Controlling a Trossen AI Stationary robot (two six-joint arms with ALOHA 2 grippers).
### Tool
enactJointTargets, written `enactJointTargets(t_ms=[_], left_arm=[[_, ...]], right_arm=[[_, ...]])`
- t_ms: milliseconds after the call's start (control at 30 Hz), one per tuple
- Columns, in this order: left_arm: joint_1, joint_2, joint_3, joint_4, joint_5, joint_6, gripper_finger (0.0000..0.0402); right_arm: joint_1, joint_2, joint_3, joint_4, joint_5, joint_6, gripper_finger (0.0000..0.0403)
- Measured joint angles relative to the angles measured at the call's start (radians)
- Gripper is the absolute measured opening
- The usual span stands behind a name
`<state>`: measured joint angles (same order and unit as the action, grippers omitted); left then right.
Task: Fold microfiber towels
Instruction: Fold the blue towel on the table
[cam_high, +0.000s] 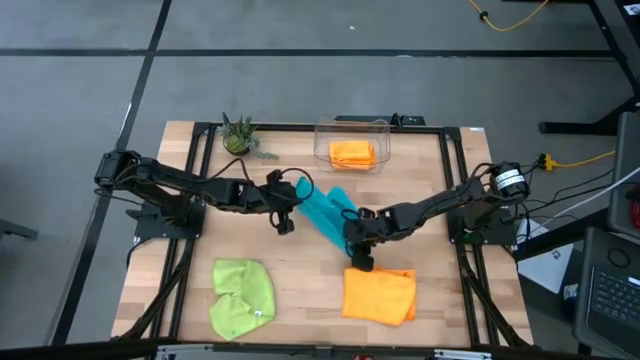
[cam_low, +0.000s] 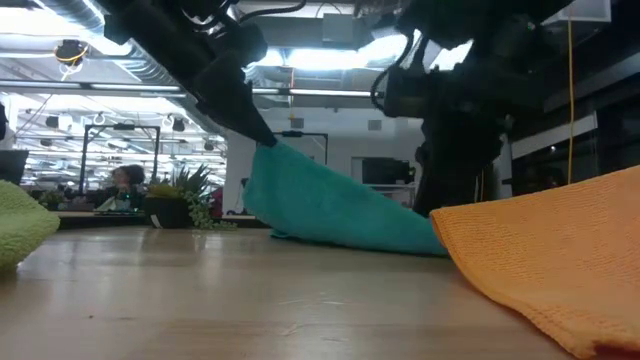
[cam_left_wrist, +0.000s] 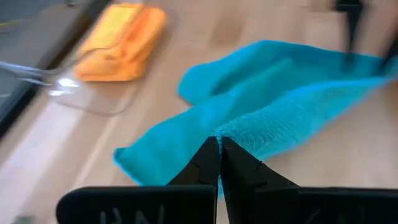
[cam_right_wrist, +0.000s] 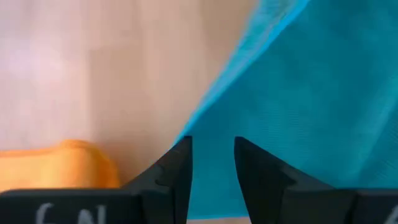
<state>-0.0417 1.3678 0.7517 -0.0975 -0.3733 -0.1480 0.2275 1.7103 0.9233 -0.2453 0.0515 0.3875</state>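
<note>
No words, labels or numbers clear enough to read anywhere; pale marks on right gripper (cam_right_wrist: 212, 163) body, maybe letters, cut off at picture edge, cannot tell; faint pale scratches on left gripper (cam_left_wrist: 219, 155) body, cannot read either

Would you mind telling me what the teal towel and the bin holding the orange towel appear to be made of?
The teal towel looks like soft, fuzzy matte cloth, probably microfiber: it drapes and creases limply where the left gripper pinches it. The bin seems to be clear, glossy hard plastic: the folded orange towel shows through its walls, and its rim catches highlights.
</note>
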Motion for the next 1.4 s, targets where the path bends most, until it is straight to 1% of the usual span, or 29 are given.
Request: enactJointTargets(t_ms=[133, 267, 433, 600, 700, 833, 967, 1267, 1333, 1400], left_arm=[[0.000, 0.000, 0.000, 0.000, -0.082, -0.003, 0.0000], [0.000, 0.000, 0.000, 0.000, -0.097, -0.007, 0.0000], [0.000, 0.000, 0.000, 0.000, -0.145, -0.008, 0.0000], [0.005, 0.000, 0.000, 0.000, -0.148, -0.008, 0.0000], [0.006, 0.000, 0.000, 0.000, -0.148, -0.008, 0.0000], [0.015, 0.000, 0.000, 0.000, -0.150, -0.008, 0.0000], [0.023, 0.000, 0.000, 0.000, -0.165, -0.007, 0.0000], [0.025, 0.001, 0.000, -0.001, -0.166, -0.007, 0.0000], [0.024, 0.001, 0.000, -0.005, -0.166, -0.007, 0.0000], [0.023, 0.001, 0.000, -0.019, -0.166, -0.007, 0.0000]], right_arm=[[0.022, 0.000, 0.000, 0.010, 0.004, 0.002, 0.0122], [0.029, 0.000, 0.000, 0.019, 0.031, 0.057, 0.0122], [0.042, 0.021, 0.001, 0.117, 0.092, 0.107, 0.0122], [0.075, 0.092, 0.001, 0.207, 0.098, 0.102, 0.0122], [0.092, 0.114, 0.001, 0.209, 0.128, 0.107, 0.0122], [0.106, 0.120, 0.002, 0.214, 0.137, 0.129, 0.0122], [0.122, 0.137, 0.002, 0.205, 0.167, 0.132, 0.0122], [0.133, 0.178, 0.005, 0.211, 0.288, 0.128, 0.0122], [0.133, 0.178, 0.005, 0.210, 0.295, 0.119, 0.0117], [0.132, 0.178, 0.005, 0.207, 0.293, 0.105, 0.0103]])
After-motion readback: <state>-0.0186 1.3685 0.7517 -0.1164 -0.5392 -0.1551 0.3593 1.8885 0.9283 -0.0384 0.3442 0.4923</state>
